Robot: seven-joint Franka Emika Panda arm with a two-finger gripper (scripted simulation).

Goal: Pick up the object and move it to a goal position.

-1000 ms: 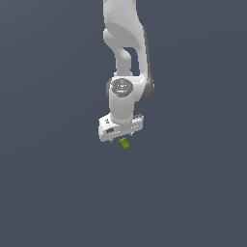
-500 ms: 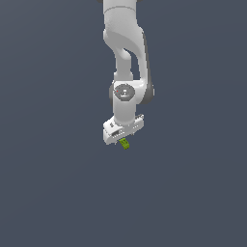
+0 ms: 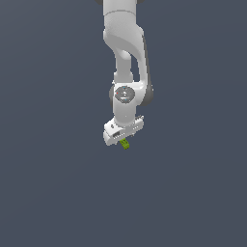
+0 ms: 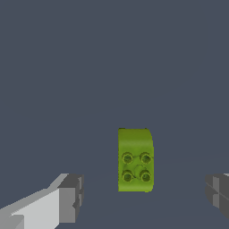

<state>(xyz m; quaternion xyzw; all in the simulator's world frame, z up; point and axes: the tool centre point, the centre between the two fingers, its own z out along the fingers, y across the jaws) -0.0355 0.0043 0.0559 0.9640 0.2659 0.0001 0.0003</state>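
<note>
Hovering over the block (image 4: 135, 160), my gripper (image 4: 143, 197) stands wide apart; it sits between the fingers (image 4: 71, 197), untouched. Step: pre-grasp. Next: descend, centre, close squarely.

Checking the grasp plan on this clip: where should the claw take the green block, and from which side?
Grip the green block across its two long flat sides, coming straight down from above. The studded face points up at the wrist camera, and the open claw already has a finger on either side of it, with gaps on both.
</note>
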